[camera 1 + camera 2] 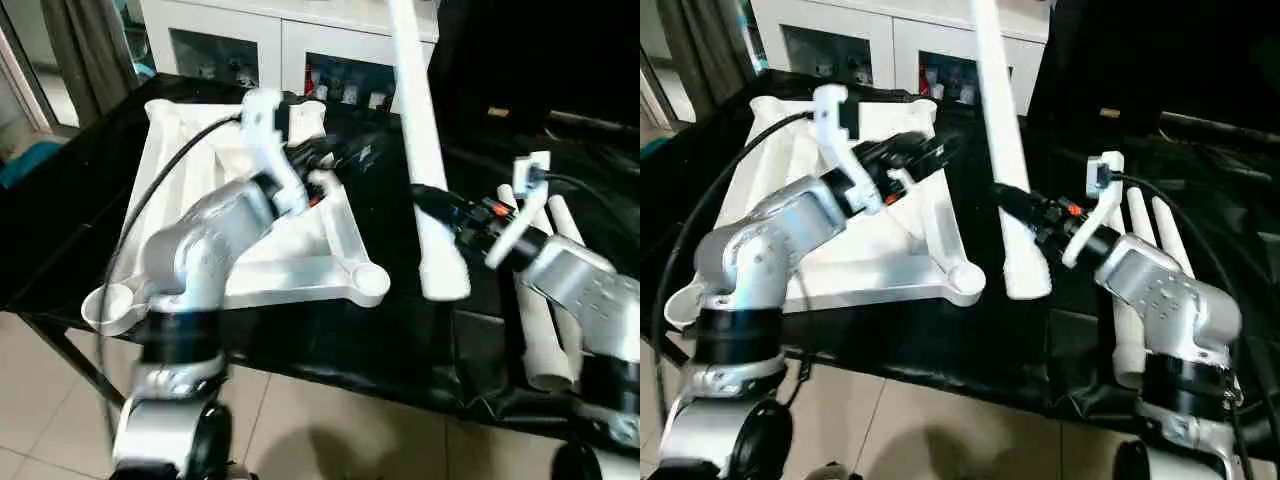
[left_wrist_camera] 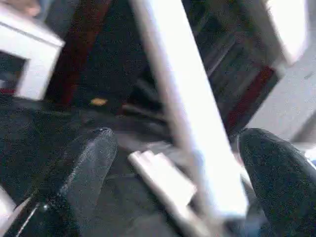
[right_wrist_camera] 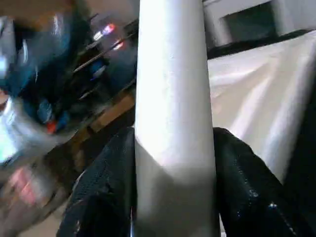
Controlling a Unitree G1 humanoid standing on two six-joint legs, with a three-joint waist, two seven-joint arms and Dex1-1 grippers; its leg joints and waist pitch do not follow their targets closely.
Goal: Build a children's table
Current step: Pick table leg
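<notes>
The children's table top [image 1: 870,270] lies upside down on the black cloth, ribs and round corner sockets facing up. One long white leg [image 1: 420,130] stands steeply, its wide end low beside the top's right edge. My right gripper [image 1: 1012,200] is shut on that leg near its lower part; in the right wrist view both black fingers [image 3: 242,177] press against the tube [image 3: 173,74]. My left gripper [image 1: 940,150] hovers over the top's far right corner, just left of the leg, open. In the left wrist view its fingers [image 2: 84,173] stand wide apart, clear of the leg [image 2: 182,108].
Spare white legs [image 1: 545,330] lie side by side on the cloth under my right forearm. The black-draped table [image 1: 400,330] ends at a near edge above tiled floor. A white cabinet with glass doors [image 1: 280,40] stands behind.
</notes>
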